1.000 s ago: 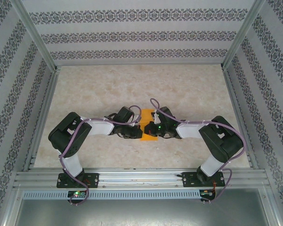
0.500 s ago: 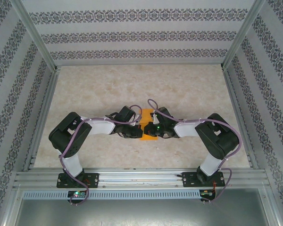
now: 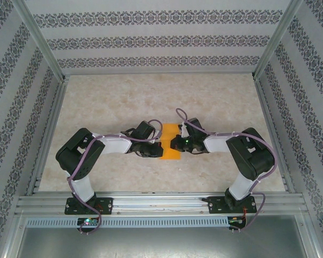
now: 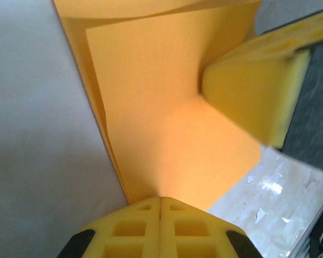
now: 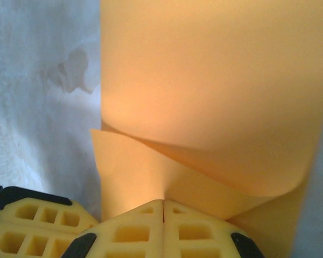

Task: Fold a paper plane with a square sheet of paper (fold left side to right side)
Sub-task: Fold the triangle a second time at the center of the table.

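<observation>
**Counter** (image 3: 124, 102): pale, marbled; carries the work.

**Square sheet of paper** (image 3: 170, 153): orange, at the counter's near middle, between the two arms. It is partly doubled over, with the upper layer bowed rather than flat.

**Left tool** (image 4: 160, 202): jaws closed, pinching the sheet's edge.

**Right tool** (image 5: 163, 204): jaws closed on the sheet where its layers meet.

**Handling note:** align the edges and corners squarely before flattening. Keep one pinch as an anchor, then press the crease only once the bow has settled.
</observation>
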